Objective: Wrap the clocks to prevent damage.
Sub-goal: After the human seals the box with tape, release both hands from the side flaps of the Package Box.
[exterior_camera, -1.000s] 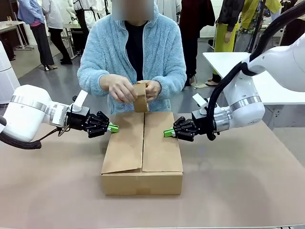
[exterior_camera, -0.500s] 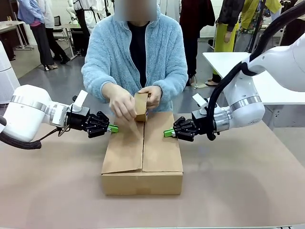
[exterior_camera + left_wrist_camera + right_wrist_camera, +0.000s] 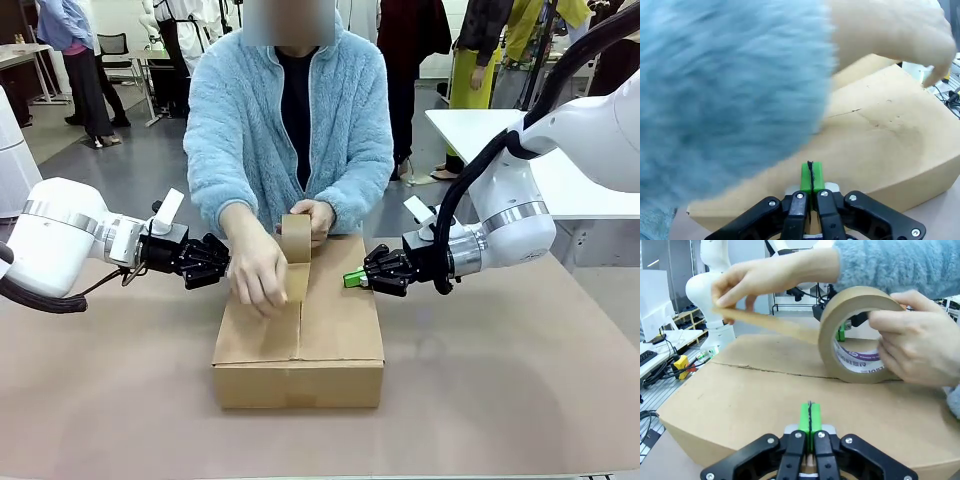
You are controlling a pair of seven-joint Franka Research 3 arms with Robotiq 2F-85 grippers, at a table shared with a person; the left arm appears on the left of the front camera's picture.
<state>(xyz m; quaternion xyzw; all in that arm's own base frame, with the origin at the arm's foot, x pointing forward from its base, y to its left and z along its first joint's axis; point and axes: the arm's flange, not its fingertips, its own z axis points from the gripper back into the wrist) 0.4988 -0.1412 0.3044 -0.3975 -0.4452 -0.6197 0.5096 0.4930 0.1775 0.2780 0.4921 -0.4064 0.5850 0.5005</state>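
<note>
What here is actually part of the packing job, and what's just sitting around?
Part of the job:
- cardboard box, flaps closed
- brown tape roll, strip being pulled out by the person's hand
- left gripper and right gripper, shut, on the box's top flaps

Just around:
- white table behind

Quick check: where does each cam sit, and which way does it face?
Front: between the arms, facing the person across the cardboard box; both arms show.
Left wrist: behind the shut left tool, facing the box top; blue sleeve close.
Right wrist: behind the shut right tool, facing the tape roll.
Shared: box, the person's hands.
</note>
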